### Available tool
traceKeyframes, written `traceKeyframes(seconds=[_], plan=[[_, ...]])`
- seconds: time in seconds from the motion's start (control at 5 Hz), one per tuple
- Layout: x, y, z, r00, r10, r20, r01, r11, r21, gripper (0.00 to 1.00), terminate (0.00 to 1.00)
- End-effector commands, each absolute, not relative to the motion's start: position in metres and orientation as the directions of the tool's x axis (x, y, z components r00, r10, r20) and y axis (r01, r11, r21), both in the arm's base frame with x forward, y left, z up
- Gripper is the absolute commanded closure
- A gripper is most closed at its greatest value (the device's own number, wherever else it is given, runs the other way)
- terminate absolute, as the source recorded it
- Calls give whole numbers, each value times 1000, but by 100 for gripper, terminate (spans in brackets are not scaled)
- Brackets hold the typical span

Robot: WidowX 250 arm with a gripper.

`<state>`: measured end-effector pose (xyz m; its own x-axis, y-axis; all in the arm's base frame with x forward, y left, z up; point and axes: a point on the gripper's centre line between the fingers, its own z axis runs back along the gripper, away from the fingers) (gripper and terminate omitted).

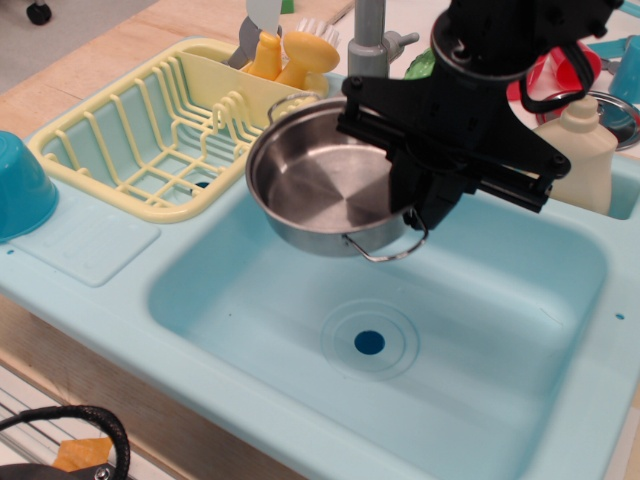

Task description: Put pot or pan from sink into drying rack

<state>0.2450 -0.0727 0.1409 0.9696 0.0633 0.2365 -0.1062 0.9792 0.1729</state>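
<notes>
My black gripper (420, 205) is shut on the right rim of the shallow stainless-steel pot (315, 180) and holds it in the air, roughly level. The pot hangs over the sink's back left corner, beside the right edge of the pale yellow drying rack (150, 130). One wire loop handle (385, 250) points toward me. The light blue sink (260, 300) lies below with its dark drain hole (369, 343) uncovered. The gripper's fingertips are partly hidden behind the pot's rim.
The rack's end compartment holds yellow utensils (285, 55). A grey faucet (368, 45) stands behind the pot. A cream bottle (580, 150) stands at the back right, with red cups (575, 60) and a silver lid (625, 115) beyond. A blue bowl (20, 185) sits far left.
</notes>
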Motion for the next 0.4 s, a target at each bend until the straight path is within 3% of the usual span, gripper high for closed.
traceKeyframes(seconds=[0.0,0.2], plan=[[262,-28,162,951,105,291,-155,975,157,100,0],[269,-3,161,946,117,302,-167,975,145,100,0]])
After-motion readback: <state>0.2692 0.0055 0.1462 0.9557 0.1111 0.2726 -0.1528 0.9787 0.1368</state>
